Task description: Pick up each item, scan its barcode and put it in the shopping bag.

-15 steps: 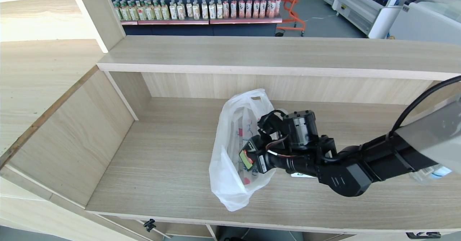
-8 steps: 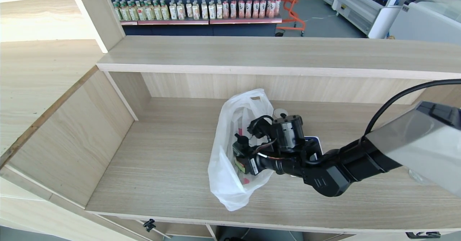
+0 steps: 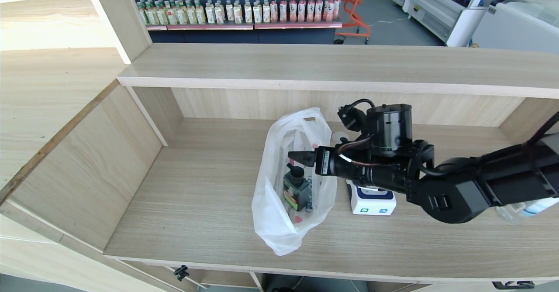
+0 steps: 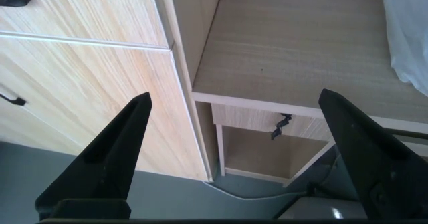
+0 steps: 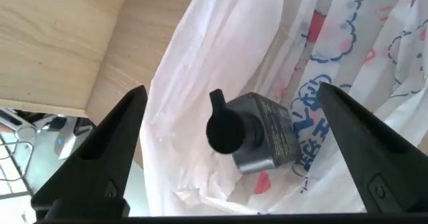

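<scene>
Right pincer (image 3: 302,157) hangs empty just above the mouth of the shopping bag (image 3: 273,213), its two fingers spread wide with nothing between them. From where I stand the dark pump bottle (image 3: 296,190) sits down inside the bag, pump end up, its green label against the printed plastic. This item looks delivered, so the job now, I'd say, is getting the arm clear without undoing that. The bag is thin film standing loosely on the counter (image 3: 209,204), its handles close to the fingertips. I'd want the wrist to rise straight before it swings away, fingers apart, so neither hooks a handle and drags the bag over. The white scanner (image 3: 371,199) stands just beside the bag under the forearm, so a low sideways sweep risks knocking it. Down by the counter's front edge the left pincer (image 4: 235,95) hangs with fingers apart too, holding nothing. Something clear with a blue label (image 3: 526,209) lies at the counter's right end, half hidden by the arm, likely the next item.
</scene>
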Tool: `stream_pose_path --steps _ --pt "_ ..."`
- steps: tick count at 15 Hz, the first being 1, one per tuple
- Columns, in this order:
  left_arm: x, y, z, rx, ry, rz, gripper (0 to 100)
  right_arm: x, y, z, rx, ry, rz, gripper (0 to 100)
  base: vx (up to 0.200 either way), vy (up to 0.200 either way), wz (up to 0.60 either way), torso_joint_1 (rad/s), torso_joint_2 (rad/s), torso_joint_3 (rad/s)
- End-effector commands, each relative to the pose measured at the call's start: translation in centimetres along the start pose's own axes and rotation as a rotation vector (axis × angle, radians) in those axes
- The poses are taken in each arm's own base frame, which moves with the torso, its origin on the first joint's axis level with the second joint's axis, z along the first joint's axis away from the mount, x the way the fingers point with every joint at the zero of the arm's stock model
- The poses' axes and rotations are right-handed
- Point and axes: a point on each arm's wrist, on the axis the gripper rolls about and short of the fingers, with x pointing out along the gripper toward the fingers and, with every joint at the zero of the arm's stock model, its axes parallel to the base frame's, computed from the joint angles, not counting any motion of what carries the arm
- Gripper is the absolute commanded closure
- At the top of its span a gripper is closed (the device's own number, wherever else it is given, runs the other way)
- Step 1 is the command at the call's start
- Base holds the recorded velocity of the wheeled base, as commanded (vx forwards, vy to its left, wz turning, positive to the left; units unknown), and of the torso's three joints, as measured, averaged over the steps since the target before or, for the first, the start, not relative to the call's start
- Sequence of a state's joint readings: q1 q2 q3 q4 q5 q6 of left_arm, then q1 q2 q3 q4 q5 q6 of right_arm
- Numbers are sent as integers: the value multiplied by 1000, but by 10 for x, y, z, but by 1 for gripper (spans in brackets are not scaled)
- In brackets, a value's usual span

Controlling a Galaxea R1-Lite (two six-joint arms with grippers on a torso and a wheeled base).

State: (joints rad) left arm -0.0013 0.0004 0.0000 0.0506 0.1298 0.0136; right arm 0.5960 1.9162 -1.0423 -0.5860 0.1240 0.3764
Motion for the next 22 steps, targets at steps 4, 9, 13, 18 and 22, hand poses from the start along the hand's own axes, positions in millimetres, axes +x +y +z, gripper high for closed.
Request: stream_pose_path --steps 4,9,13,18,22 --pt "0 0 0 0 1 0 0 -137 -31 19 7 -103 -182 0 0 0 0 0 0 0" --pt "0 0 0 1 3 0 0 -150 -57 5 50 -79 -287 0 0 0 0 0 0 0" --pt "0 0 0 -1 1 0 0 -147 -60 2 55 -63 -296 0 -200 0 0 7 6 2" --pt "0 0 0 1 3 0 0 -146 -61 1 55 -58 -301 0 -80 0 0 -6 -3 2" --pt "0 0 0 2 1 0 0 -149 -65 2 56 -78 -364 0 0 -200 0 7 4 4"
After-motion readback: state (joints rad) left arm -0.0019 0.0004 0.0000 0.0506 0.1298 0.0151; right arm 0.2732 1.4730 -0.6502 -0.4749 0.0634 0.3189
